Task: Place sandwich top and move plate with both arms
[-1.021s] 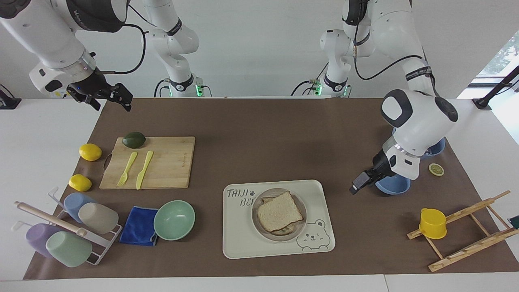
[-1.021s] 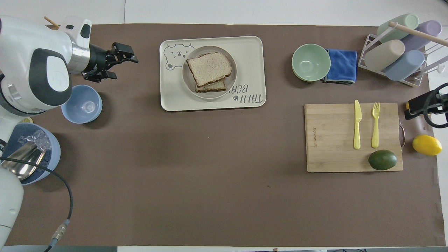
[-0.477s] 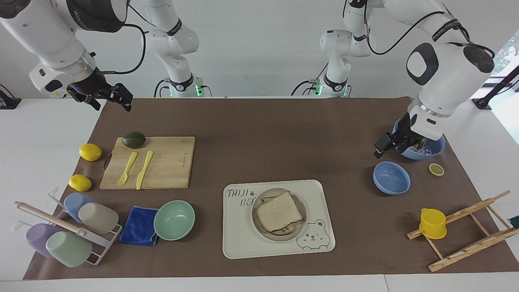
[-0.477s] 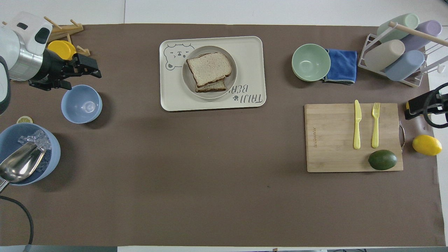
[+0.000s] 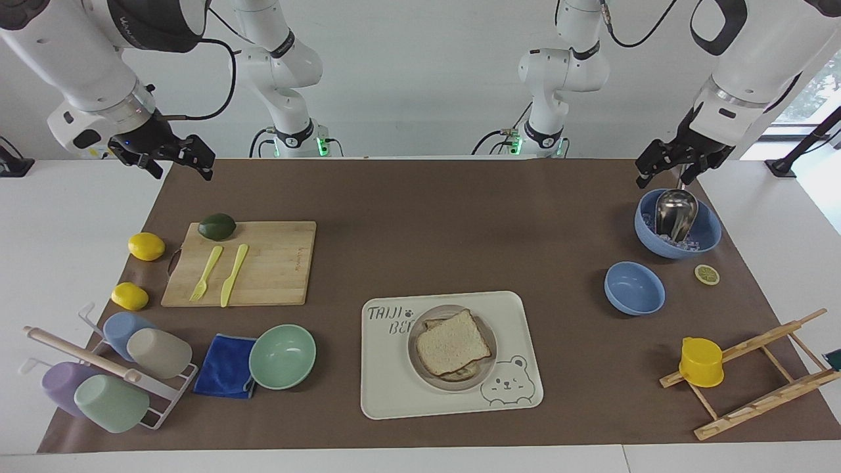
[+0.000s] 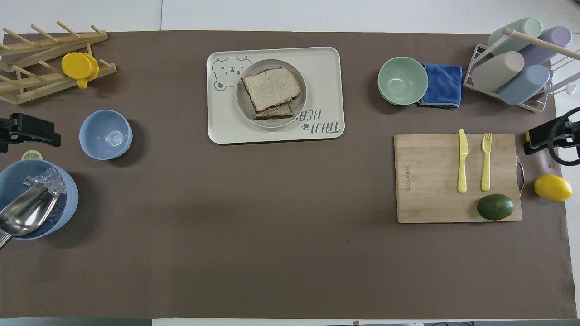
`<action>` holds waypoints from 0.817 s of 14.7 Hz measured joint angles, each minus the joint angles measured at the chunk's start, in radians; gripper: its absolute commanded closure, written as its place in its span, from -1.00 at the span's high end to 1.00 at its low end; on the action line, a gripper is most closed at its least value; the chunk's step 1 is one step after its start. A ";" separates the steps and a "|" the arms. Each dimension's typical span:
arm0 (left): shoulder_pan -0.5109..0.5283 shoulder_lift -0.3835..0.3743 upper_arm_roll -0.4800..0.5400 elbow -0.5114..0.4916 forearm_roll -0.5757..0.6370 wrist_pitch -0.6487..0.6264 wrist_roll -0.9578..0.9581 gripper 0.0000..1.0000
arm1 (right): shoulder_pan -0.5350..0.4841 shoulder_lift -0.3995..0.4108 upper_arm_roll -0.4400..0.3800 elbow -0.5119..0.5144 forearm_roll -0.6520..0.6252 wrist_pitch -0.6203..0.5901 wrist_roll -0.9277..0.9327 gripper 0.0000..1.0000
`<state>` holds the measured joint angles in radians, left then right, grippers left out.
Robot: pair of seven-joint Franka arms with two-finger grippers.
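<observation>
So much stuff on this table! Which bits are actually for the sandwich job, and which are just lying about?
For the job:
- sandwich top, lying on the lower slice
- plate, on the bear tray
- left gripper and right gripper, both open and holding nothing

Lying about:
- cutting board with avocado
- mint bowl
- blue bowl
- cup rack

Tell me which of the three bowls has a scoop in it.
The larger blue bowl, nearest the robots at the left arm's end: it holds ice and a metal scoop. The smaller blue bowl and green bowl are empty.
</observation>
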<state>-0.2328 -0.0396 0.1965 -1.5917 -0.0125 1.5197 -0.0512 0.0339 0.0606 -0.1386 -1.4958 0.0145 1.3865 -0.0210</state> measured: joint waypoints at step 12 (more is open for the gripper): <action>0.157 -0.006 -0.173 -0.020 0.010 -0.013 0.024 1.00 | 0.000 0.000 0.000 0.000 0.000 0.000 0.000 1.00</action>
<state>-0.0755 -0.0459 0.0232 -1.6119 -0.0027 1.5068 -0.0270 0.0339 0.0606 -0.1386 -1.4958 0.0145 1.3865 -0.0210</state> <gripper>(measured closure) 0.000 0.000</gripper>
